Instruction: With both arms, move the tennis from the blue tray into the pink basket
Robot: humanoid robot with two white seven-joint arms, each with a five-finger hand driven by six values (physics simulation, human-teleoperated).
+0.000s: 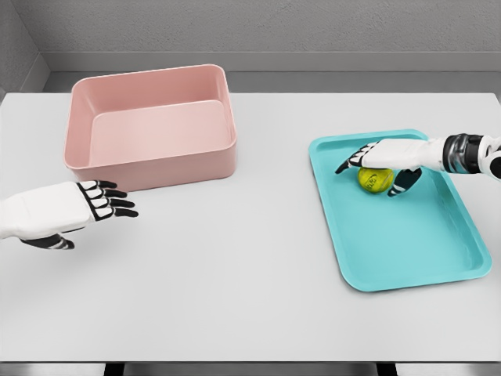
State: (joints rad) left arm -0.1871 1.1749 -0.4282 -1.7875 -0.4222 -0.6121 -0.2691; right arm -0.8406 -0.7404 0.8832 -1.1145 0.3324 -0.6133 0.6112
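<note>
A yellow-green tennis ball (375, 179) lies in the upper part of the blue tray (407, 251) at the right of the table. My right hand (376, 168) is draped over the ball, fingers stretched above it and thumb curled around its right side, without a closed grasp that I can confirm. The pink basket (149, 160) stands empty at the upper left. My left hand (109, 200) hovers over the table just in front of the basket, fingers straight and holding nothing.
The white table (235, 274) stretches between basket and tray. Its front edge runs along the bottom of the view, and a grey wall rises behind it.
</note>
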